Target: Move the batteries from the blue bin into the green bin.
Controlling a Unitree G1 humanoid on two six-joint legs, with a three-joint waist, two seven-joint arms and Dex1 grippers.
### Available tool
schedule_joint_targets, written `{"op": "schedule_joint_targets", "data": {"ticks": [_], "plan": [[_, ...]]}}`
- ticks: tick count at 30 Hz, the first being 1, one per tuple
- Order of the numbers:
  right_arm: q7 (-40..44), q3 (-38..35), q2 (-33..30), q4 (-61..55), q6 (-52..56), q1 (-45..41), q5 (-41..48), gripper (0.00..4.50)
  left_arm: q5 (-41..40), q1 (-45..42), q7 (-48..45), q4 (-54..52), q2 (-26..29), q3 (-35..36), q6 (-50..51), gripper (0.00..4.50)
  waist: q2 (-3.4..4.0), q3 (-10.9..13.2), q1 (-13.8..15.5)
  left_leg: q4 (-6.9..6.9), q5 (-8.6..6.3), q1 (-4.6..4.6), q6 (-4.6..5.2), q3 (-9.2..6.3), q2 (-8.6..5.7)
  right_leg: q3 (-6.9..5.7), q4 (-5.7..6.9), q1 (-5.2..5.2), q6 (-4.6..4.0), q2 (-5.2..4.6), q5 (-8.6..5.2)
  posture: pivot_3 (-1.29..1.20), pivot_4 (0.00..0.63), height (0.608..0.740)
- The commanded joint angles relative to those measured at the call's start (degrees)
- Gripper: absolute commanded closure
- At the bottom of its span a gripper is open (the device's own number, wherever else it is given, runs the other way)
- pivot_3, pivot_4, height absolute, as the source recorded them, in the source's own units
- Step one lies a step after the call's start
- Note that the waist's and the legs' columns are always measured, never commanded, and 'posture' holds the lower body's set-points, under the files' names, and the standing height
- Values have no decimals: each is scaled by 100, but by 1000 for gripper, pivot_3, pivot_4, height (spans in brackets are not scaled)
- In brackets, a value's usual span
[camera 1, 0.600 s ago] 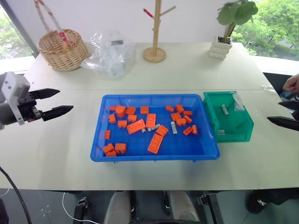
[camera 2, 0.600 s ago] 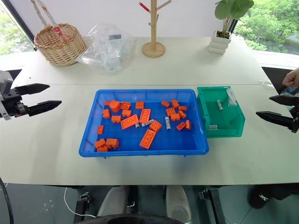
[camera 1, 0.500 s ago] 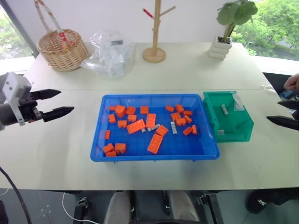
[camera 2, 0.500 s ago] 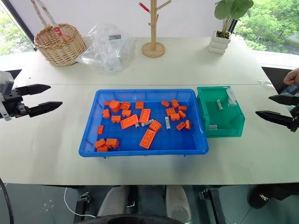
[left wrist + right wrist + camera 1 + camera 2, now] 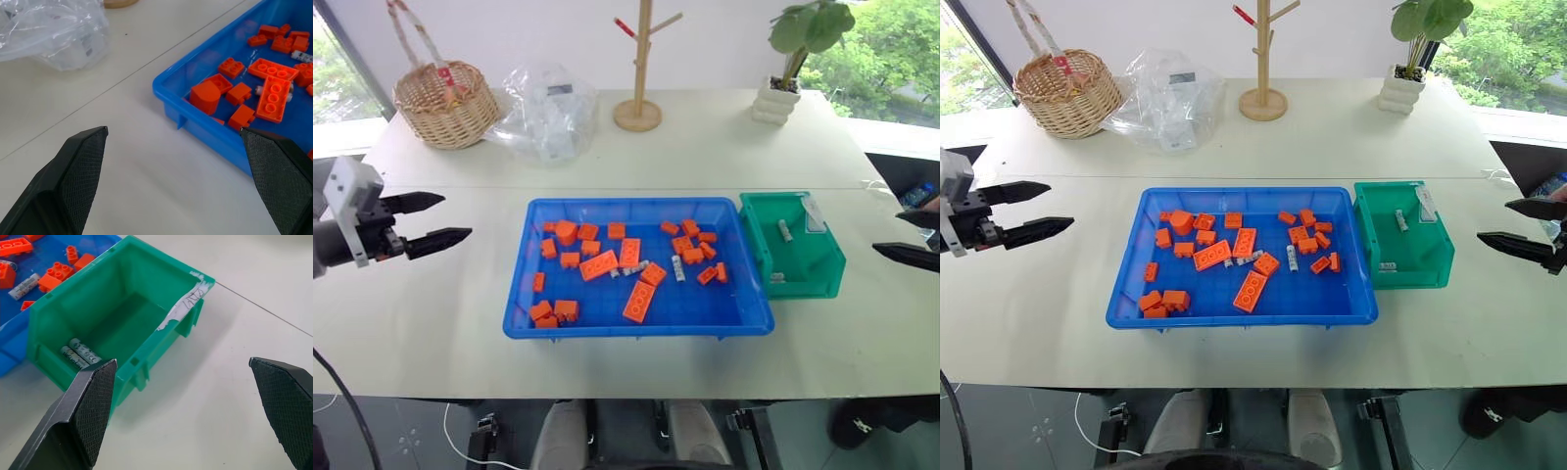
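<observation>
The blue bin (image 5: pixel 636 203) lies mid-table, holding several orange bricks (image 5: pixel 639 301) and a few batteries (image 5: pixel 677 267) among them, one of which the right wrist view shows as a battery (image 5: pixel 23 286). The green bin (image 5: pixel 803 264) touches its right side and holds batteries (image 5: pixel 80 352) at the near end and another battery (image 5: pixel 784 230) further back. My left gripper (image 5: pixel 456 216) hovers open and empty over the table left of the blue bin. My right gripper (image 5: pixel 1493 220) hovers open and empty right of the green bin.
Along the back of the table stand a wicker basket (image 5: pixel 443 103), a crumpled clear plastic bag (image 5: pixel 548 110), a wooden stand (image 5: pixel 637 113) and a potted plant (image 5: pixel 781 93). Bare white tabletop lies under both grippers.
A person's hand at the right edge has drawn partly out of the picture. My left gripper has kept its height; my right gripper and the bins have stayed put.
</observation>
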Motion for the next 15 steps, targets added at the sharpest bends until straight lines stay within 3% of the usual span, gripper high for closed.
{"op": "schedule_joint_targets", "data": {"ticks": [1, 4, 9, 15], "plan": [[58, 1, -145, 50, -53, -439, 6, 52, -390, 46, 114, -704, -27, 236, 304, 0, 0, 0, -6, 0, 0, 0, 0, 0, 0, 1, 1, 0, 0, 0, 0, 0, 150, 736], [207, 170, -117, -141, 224, -816, 70, 52, -628, 104, 104, -1110, -28, 194, 559, 0, 0, 0, -15, 0, 0, 0, 0, -1, 0, 1, 3, 0, 0, 4, 0, 0, 150, 736], [431, 780, 258, -1421, 821, -1438, 269, 52, -999, 235, -205, -1763, 42, -8, 850, 0, 6, 3, -33, 0, 1, 4, -1, 1, 1, 6, 12, -4, 1, 10, 0, 0, 150, 736], [-1, 2146, 1598, -3196, 1660, -2500, 150, 52, -774, 530, -673, -2214, 164, -412, 500, 0, 7, 5, -79, 1, 3, 3, -4, -3, -1, 7, 40, -18, 1, 10, 0, 0, 150, 736]]}}
